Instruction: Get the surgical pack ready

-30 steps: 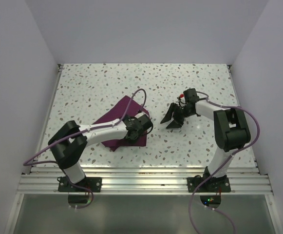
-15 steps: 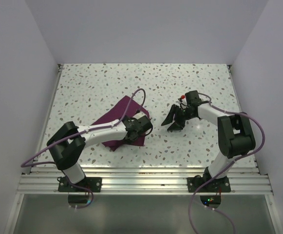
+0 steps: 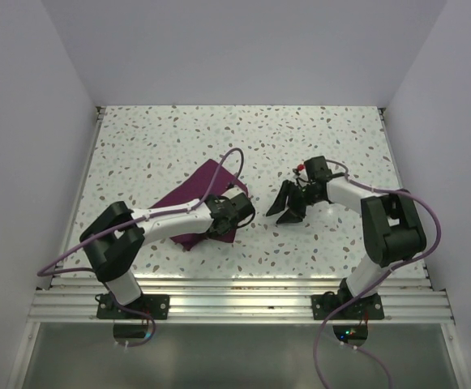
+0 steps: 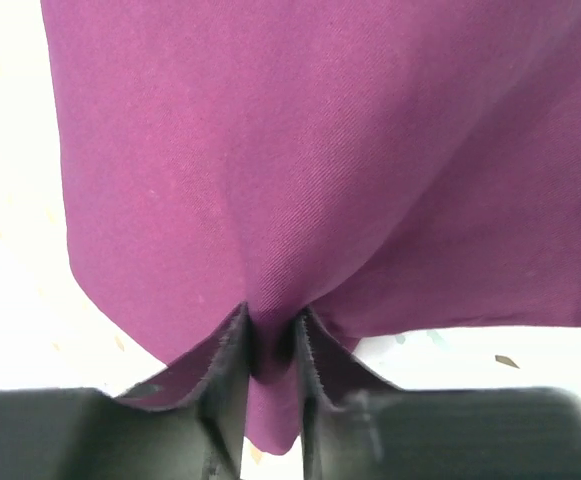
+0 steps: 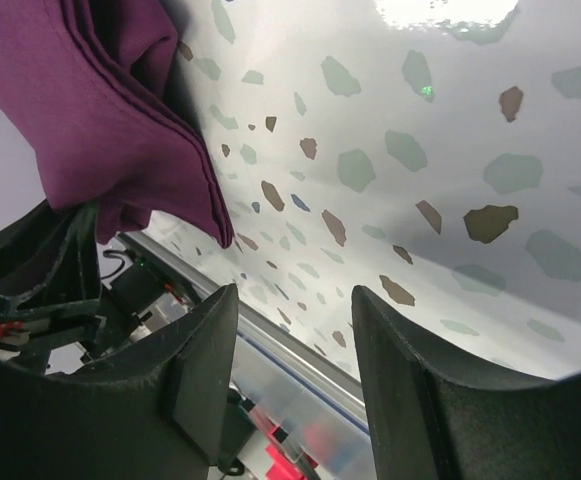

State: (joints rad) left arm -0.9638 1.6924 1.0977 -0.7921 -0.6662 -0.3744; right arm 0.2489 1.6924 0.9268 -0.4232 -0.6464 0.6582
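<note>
From above, the purple cloth (image 3: 188,201) lies folded on the speckled table (image 3: 154,138). The left gripper (image 3: 233,214) sits at the middle of the cloth's front edge, and the right gripper (image 3: 288,212) hangs just to the right of the cloth, apart from it.

At the left wrist, the left gripper (image 4: 270,372) has its jaws pinching a raised fold of the cloth (image 4: 300,170).

At the right wrist, the right gripper (image 5: 295,370) has its jaws spread with nothing between them. The cloth (image 5: 110,110) lies ahead of them, to the left.
</note>
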